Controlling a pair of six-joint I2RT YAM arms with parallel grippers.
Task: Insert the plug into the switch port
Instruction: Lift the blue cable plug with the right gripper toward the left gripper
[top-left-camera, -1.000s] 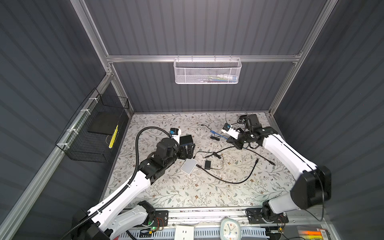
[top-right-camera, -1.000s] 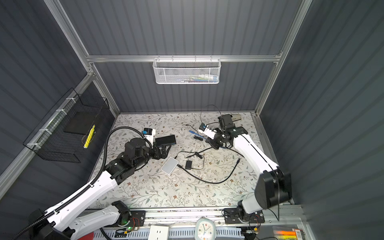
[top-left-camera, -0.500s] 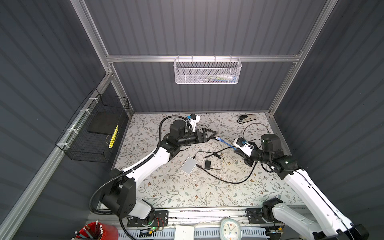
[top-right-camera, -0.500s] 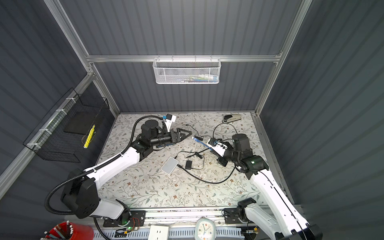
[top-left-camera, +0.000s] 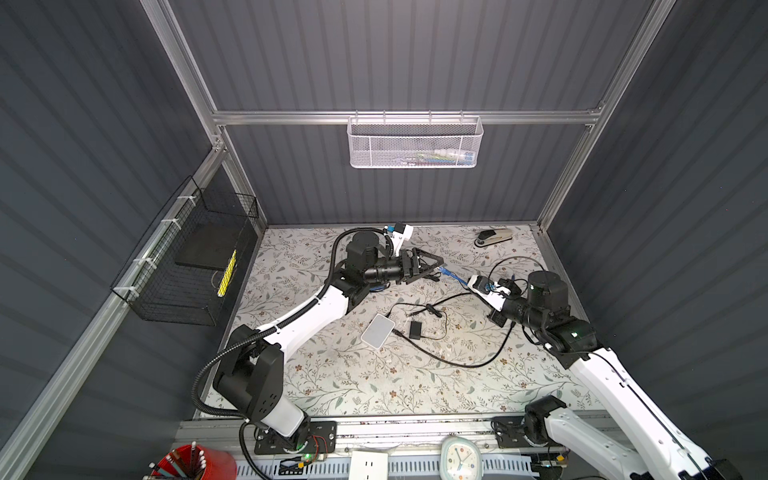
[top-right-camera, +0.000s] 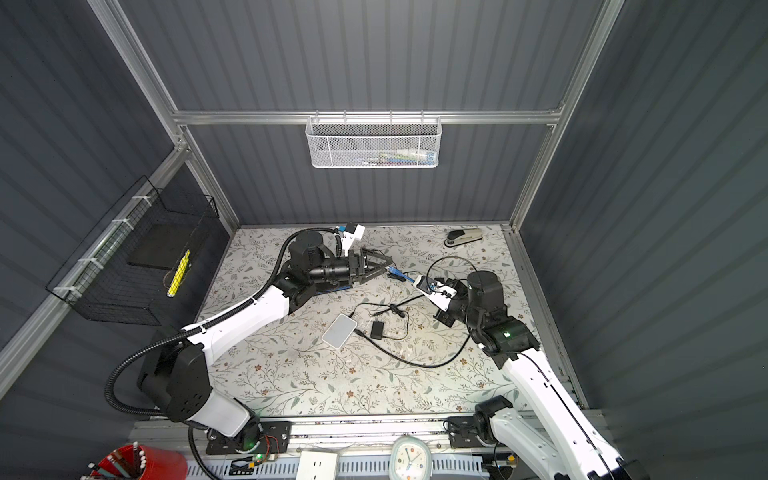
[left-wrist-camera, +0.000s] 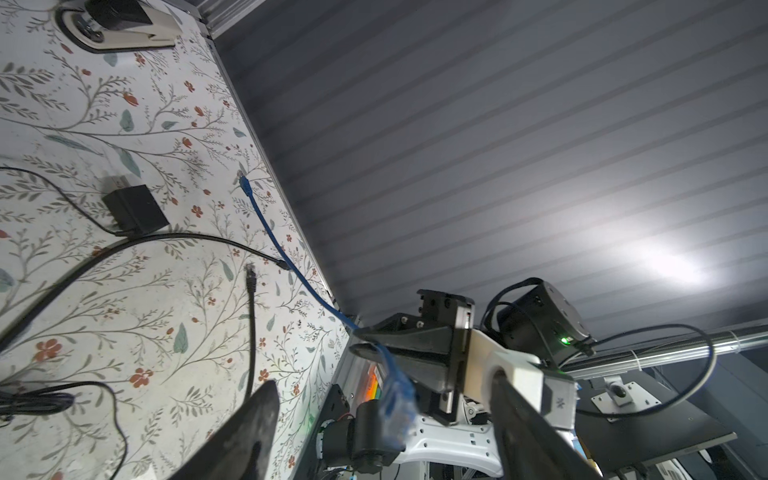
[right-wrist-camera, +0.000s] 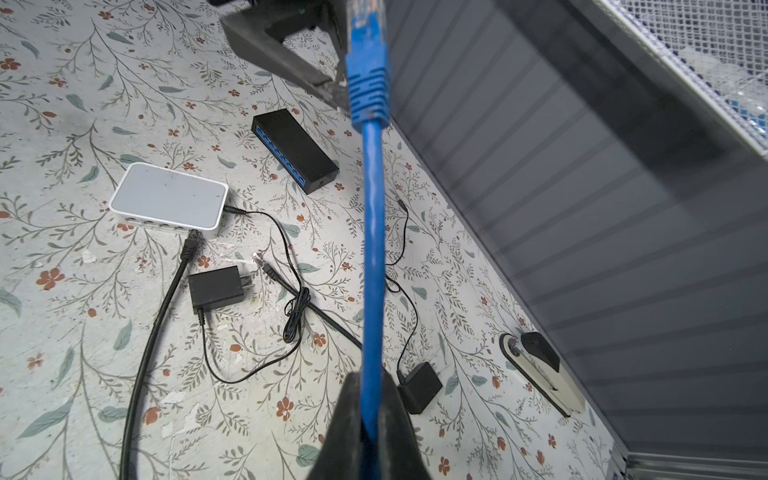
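While right hand (right-wrist-camera: 368, 388) clamps cable (right-wrist-camera: 372, 249) | plug (right-wrist-camera: 368, 62) points lengthwise into left hand (top-left-camera: 439, 266) | that hand apart

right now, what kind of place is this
Probably an enclosed robot test cell: grey ribbed walls on an aluminium frame, left arm and right arm mounted on a front rail, and a floral tabletop staged with a white network switch and black cable.

The left gripper (top-left-camera: 438, 265) has advanced so the plug (left-wrist-camera: 397, 401) of the blue cable (right-wrist-camera: 373, 249) now sits between its jaws
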